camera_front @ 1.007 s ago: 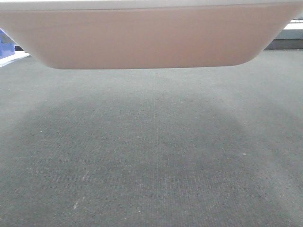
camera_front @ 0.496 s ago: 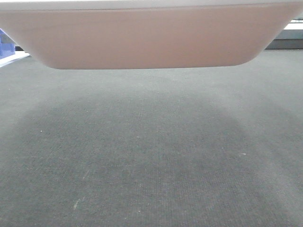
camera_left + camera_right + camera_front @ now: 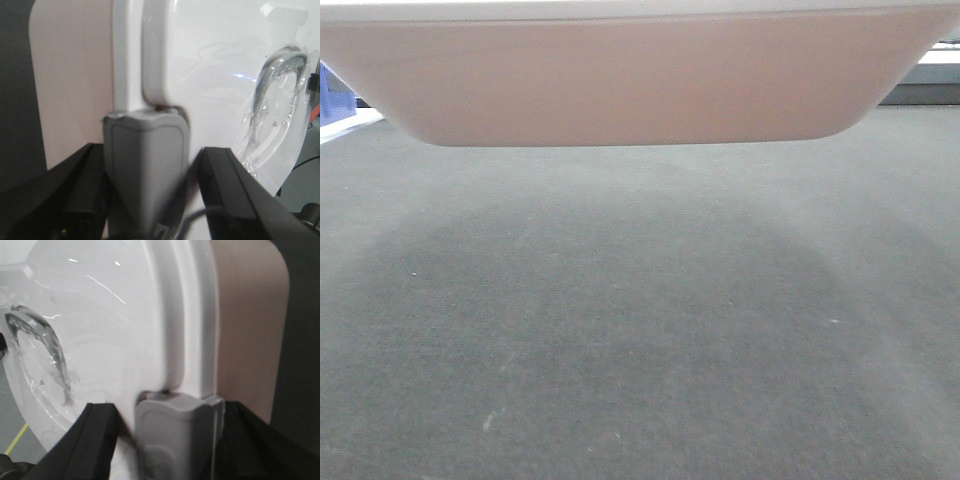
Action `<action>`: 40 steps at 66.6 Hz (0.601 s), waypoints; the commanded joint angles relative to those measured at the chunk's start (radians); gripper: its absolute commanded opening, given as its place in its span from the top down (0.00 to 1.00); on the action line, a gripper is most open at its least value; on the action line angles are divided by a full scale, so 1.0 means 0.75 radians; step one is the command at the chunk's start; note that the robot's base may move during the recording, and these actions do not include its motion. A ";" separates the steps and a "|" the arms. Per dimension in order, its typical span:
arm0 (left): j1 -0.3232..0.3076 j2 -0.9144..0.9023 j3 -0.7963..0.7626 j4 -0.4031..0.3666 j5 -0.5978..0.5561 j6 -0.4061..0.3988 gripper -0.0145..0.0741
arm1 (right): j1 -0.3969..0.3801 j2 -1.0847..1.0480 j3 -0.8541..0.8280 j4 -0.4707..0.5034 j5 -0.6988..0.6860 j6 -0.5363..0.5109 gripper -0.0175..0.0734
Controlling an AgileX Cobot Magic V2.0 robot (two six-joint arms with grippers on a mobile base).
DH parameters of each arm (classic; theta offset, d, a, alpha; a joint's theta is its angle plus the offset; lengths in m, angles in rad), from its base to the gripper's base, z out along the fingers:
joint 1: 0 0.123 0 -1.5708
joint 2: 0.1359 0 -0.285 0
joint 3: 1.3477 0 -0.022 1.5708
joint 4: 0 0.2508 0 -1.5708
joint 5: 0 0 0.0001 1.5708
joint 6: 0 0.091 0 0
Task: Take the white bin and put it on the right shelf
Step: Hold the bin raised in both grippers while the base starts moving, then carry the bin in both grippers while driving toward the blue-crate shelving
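**Bin held by its lid lip: move both ends as one**

Transport toward the shelf looks like the step in hand. The white bin [image 3: 640, 80] hangs clear of the grey carpet [image 3: 640, 400]. Its pinkish underside fills the top of the front view, and its shadow [image 3: 610, 290] lies on the floor beneath. The left gripper [image 3: 145, 150] is clamped on the lip of the glossy lid [image 3: 220, 60] at one end, with a grey pad pressed over the rim. The right gripper [image 3: 177, 425] bites the opposite lip the same way. Nothing else supports the tub, so both wrists should travel at one height and one pace, since any skew could pry the lip out from under a pad. The right shelf is not in view, so the turn toward it calls for slow, even motion. A blue crate [image 3: 332, 85] shows at the far left edge of the front view.
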 commanded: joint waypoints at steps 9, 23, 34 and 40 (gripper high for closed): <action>-0.027 -0.027 -0.050 -0.254 0.142 0.038 0.58 | 0.024 -0.027 -0.050 0.298 0.182 0.006 0.31; -0.027 -0.027 -0.050 -0.254 0.140 0.038 0.58 | 0.024 -0.027 -0.050 0.298 0.170 0.006 0.31; -0.027 -0.027 -0.050 -0.254 0.140 0.038 0.58 | 0.024 -0.027 -0.050 0.298 0.170 0.006 0.31; -0.027 -0.027 -0.050 -0.254 0.140 0.038 0.58 | 0.024 -0.027 -0.050 0.298 0.170 0.006 0.31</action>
